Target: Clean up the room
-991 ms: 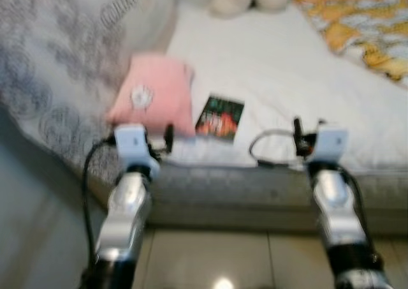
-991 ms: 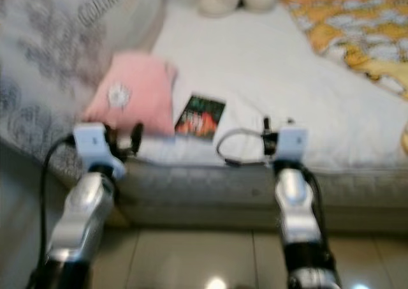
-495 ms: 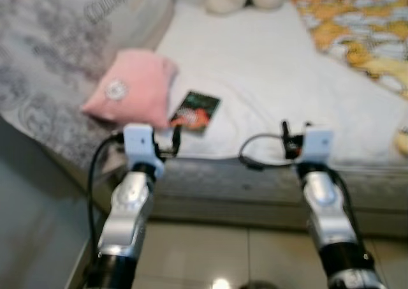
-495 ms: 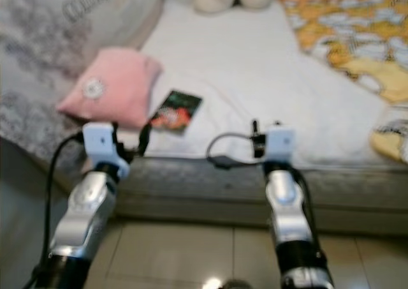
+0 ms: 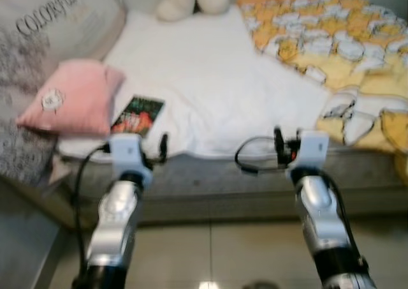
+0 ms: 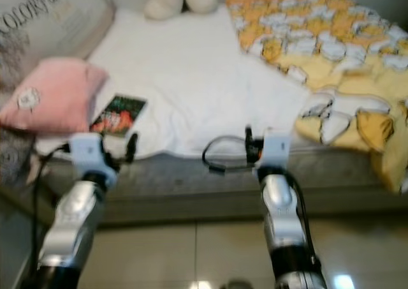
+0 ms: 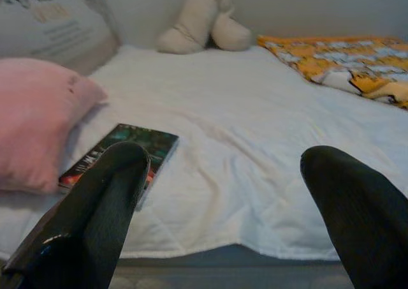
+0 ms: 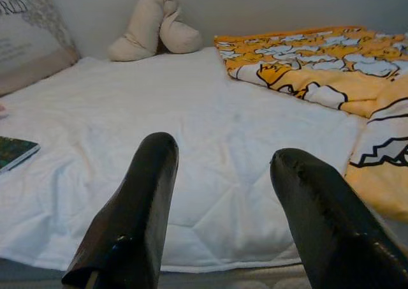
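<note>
Beside the pink pillow (image 5: 67,104) lay a book (image 5: 136,115); the spread-fingered, empty left gripper (image 7: 223,193) should probably approach squarely, its fingers straddling the cover.

Soft, even indoor light falls on the bed (image 5: 210,91), and its white sheet reads bright with only faint shadows in the creases. Both eye views are smeared by motion blur. The wrist views are sharper, though the near black fingers (image 7: 95,212) are out of focus. Small glare spots shine on the floor tiles (image 5: 207,285).
</note>
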You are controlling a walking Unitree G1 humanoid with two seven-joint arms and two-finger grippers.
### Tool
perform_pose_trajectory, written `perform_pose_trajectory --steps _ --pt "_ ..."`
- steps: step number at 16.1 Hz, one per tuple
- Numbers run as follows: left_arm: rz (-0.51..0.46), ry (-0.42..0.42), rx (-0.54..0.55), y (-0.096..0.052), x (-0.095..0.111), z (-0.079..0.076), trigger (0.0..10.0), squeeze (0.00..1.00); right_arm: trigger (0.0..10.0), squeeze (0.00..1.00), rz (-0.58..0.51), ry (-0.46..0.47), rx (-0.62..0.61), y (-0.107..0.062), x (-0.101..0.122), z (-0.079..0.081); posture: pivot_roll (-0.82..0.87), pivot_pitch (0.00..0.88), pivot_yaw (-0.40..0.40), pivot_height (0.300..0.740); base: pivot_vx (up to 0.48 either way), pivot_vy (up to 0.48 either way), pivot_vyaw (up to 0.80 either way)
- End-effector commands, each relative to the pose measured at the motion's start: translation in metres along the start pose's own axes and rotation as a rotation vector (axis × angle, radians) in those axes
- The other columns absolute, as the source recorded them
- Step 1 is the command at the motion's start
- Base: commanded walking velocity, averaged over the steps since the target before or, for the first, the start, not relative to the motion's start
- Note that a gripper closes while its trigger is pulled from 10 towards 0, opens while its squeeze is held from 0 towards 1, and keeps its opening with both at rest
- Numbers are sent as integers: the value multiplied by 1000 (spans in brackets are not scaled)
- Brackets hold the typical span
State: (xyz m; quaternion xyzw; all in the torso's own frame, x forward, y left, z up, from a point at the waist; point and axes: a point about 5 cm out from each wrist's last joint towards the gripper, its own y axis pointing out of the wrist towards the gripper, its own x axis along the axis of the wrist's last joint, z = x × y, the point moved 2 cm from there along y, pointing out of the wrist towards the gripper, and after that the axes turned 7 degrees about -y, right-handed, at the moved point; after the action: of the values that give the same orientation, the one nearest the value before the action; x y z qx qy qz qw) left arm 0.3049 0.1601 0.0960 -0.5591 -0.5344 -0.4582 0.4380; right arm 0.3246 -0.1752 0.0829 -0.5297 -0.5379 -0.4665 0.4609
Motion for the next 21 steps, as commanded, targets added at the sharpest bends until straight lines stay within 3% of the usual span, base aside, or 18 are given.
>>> perform_pose_trajectory --steps 1,7,21 --pt "-14 6 -5 1 3 -4 10000 0 10000 0 -20 7 8 4 8 -3 -130 0 127 740 262 -398 0" --pt "-20 9 -27 13 8 -11 10000 0 10000 0 -27 12 36 8 13 2 -149 0 141 740 284 -381 0" --pt "-28 9 -84 14 8 -18 10000 0 10000 0 -22 -11 42 7 12 4 -151 0 155 740 321 -353 0"
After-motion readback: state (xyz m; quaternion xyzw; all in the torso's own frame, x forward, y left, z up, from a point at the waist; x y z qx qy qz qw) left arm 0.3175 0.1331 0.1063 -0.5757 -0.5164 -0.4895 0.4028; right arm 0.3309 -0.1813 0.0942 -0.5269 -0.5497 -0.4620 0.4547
